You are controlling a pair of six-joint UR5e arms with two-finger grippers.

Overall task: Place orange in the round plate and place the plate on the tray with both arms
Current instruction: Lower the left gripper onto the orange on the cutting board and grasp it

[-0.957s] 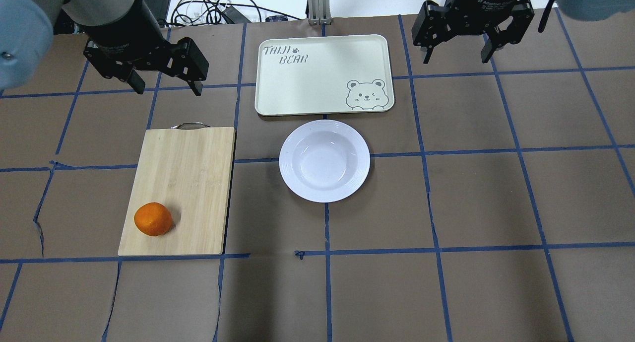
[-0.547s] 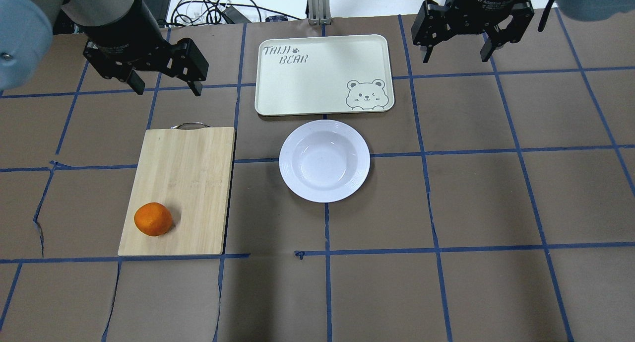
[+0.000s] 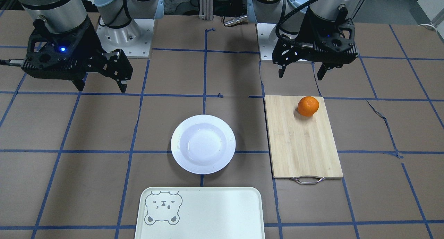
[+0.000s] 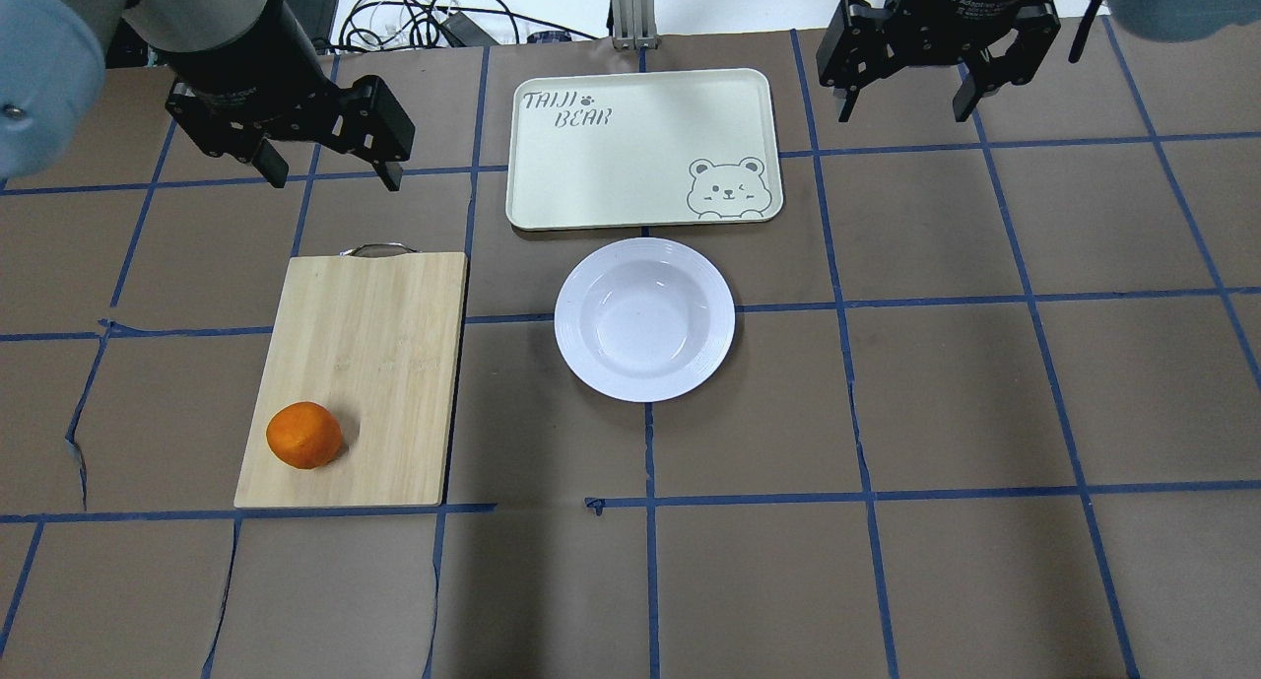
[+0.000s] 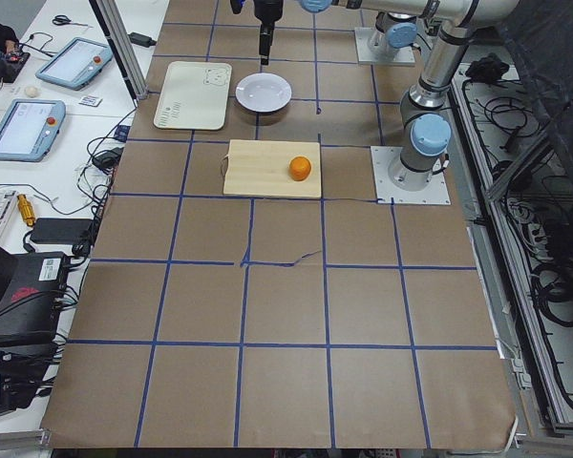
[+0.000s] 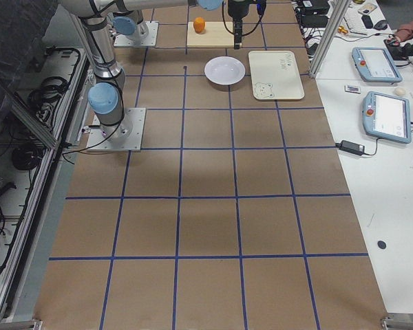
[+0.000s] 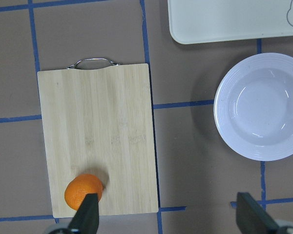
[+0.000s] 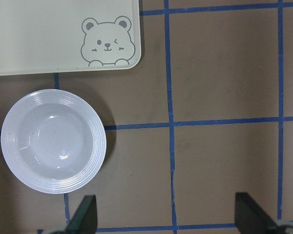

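- Table (image 4: pixel 887 413) — covered edge to edge in brown paper, marked into squares by blue tape lines (image 4: pixel 650 561).
- Blue tape runs in a crooked line (image 3: pixel 384 118) on one side; small nick (image 4: pixel 594 504) at a tape crossing.
- Aluminium post (image 4: pixel 628 9) at one long edge, black cables (image 4: pixel 424 19) beside it.
- White bench (image 6: pixel 392 179) runs along that edge — blue-framed tablets (image 6: pixel 389 117) lie on it.
- Opposite long edge: grey strip with black cable bundles (image 5: pixel 544 277).
- Light even, shadows soft.

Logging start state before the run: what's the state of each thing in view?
tray: empty
round plate: empty, not yet on tray
cutting board: lying flat, orange on it
orange: on cutting board, ungrasped
left pincer: open, empty
right pincer: open, empty
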